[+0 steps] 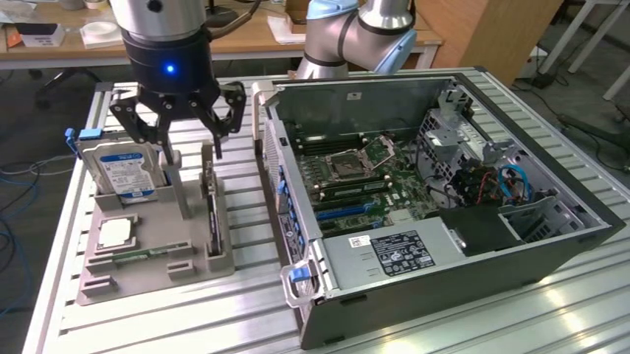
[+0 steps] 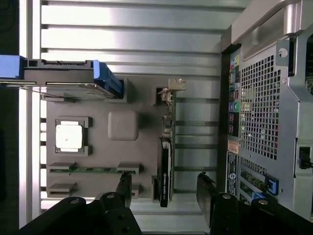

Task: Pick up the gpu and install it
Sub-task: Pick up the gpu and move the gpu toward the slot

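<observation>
Hovering spread wide and empty over the grey holder (image 1: 147, 254) on the tabletop (image 1: 197, 317), the jaws hang above the gpu (image 1: 209, 198), standing on edge beside the open computer case (image 1: 443, 295), its long axis crosswise to their closing line, centred between them.

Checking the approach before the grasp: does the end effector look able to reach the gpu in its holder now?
Probably yes. The open end effector hangs above the gpu, which stands on edge in the gray holder with its upper edge bare. The hard drive stands apart, toward the exterior view's left.
</observation>
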Robot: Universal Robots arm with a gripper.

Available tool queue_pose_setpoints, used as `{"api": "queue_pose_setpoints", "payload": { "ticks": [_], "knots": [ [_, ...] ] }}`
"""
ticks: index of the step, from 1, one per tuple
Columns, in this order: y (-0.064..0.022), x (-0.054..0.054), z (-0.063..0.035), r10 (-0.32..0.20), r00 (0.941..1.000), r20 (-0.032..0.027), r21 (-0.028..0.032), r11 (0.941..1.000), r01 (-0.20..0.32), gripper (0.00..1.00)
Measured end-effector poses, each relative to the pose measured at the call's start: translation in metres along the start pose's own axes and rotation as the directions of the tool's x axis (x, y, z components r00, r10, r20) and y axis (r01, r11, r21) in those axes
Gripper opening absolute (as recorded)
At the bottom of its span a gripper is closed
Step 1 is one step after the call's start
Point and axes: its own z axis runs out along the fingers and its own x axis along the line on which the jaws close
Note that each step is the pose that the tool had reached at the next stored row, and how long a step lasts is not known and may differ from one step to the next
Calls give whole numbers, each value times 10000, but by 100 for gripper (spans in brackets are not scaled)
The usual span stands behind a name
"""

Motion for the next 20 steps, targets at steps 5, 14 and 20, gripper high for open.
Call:
{"api": "queue_pose_setpoints", "payload": {
  "ticks": [5,14,20],
  "knots": [
    [-8,0,32,0,10000,0,0,10000,0,65],
    [-21,1,81,0,10000,0,0,10000,0,65],
    [-35,1,121,0,10000,0,0,10000,0,65]
  ]
}}
